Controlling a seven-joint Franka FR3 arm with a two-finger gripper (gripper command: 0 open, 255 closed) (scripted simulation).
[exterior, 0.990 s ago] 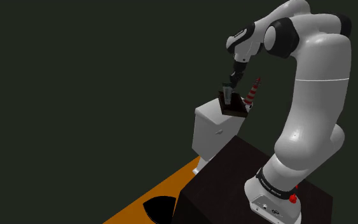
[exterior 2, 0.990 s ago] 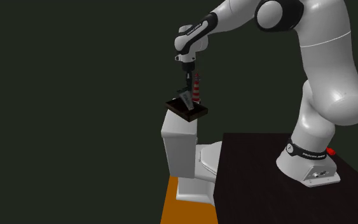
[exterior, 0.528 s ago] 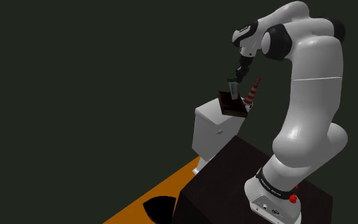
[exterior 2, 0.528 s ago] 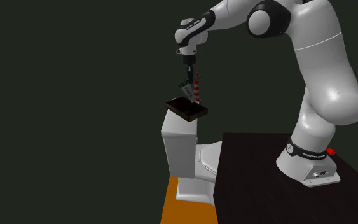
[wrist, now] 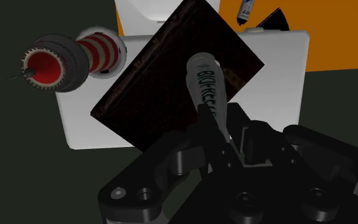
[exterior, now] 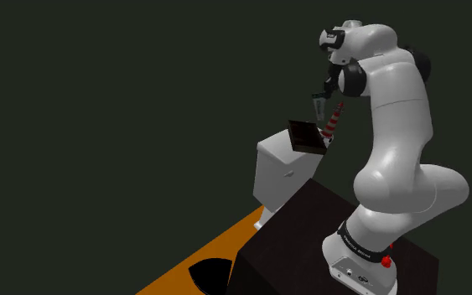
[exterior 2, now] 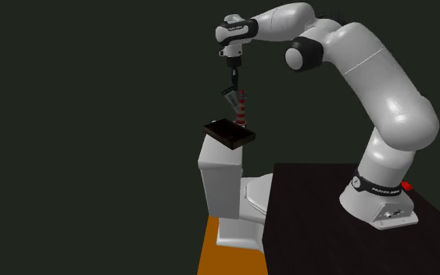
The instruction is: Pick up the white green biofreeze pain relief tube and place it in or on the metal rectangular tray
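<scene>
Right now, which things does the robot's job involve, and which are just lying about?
In the job: white tube with green lettering, clasped in the pincer.
Just about: dark book below the tube, on the toilet tank; red-and-white striped object beside the book; small pen-like thing on the orange floor.

Dim render on a uniform dark grey-green ground. Soft light from above whitens the upper faces of the arm [exterior: 393, 126] and grades its undersides to grey. The toilet tank [exterior: 280, 172] and the tube [wrist: 201, 77] read pale grey; the book [wrist: 165, 83] is near black; the orange floor [exterior 2: 230, 254] is flat, unshaded.
</scene>
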